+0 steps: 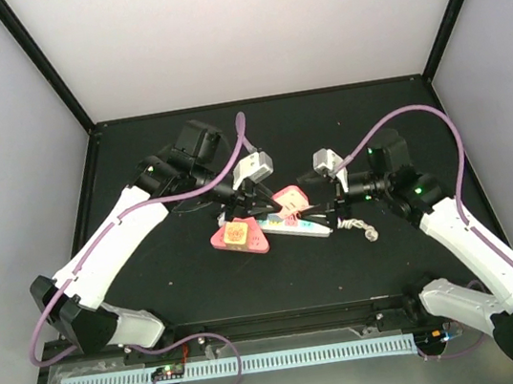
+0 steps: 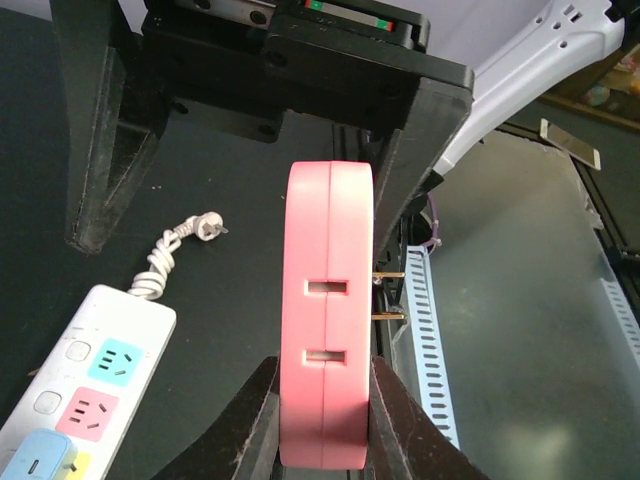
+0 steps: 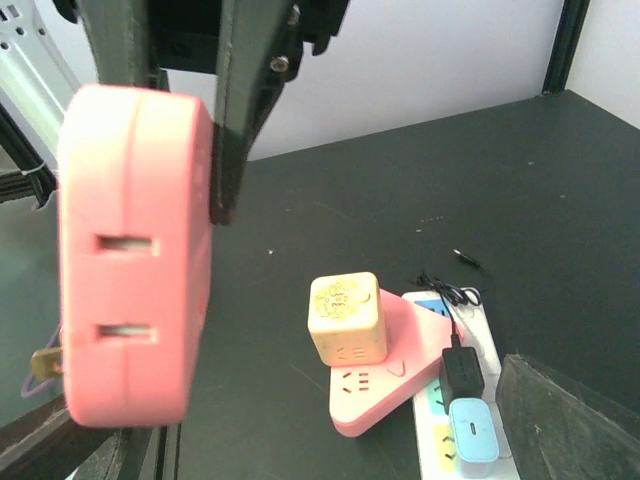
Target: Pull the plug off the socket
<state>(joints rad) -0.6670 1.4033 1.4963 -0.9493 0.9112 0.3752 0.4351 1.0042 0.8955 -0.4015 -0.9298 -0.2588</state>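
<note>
The matte black table (image 1: 156, 294) lies flat under both my arms. Near its middle lies the socket (image 2: 75, 395), a long white plastic bar with rounded corners and square outlet faces in pastel blue, pink and yellow. Its far end trails into a short, tightly coiled white cord (image 2: 165, 255).

Over one end of the bar sits a smooth pink wedge-shaped adapter (image 3: 395, 375) with soft corners. I cannot tell if it is pushed in or only resting there. A pale yellow cube (image 3: 345, 318) stands on top of it, with a round flower-like pattern on its upper face.

My left pincer (image 2: 325, 400) is clamped on the plug (image 2: 328, 320), a thick pink block with rounded edges, a seam down the middle and two rectangular slots. I hold the plug up in the air, apart from the socket, and its two flat brass prongs (image 2: 390, 295) stick out bare from one side.

My right pincer (image 1: 322, 207) faces it with its dark fingers spread wide, gripping nothing, one finger just beside the plug.

A small boxy black charger (image 3: 462, 370) and a glossy light-blue one (image 3: 470, 432) stand plugged into the bar.
</note>
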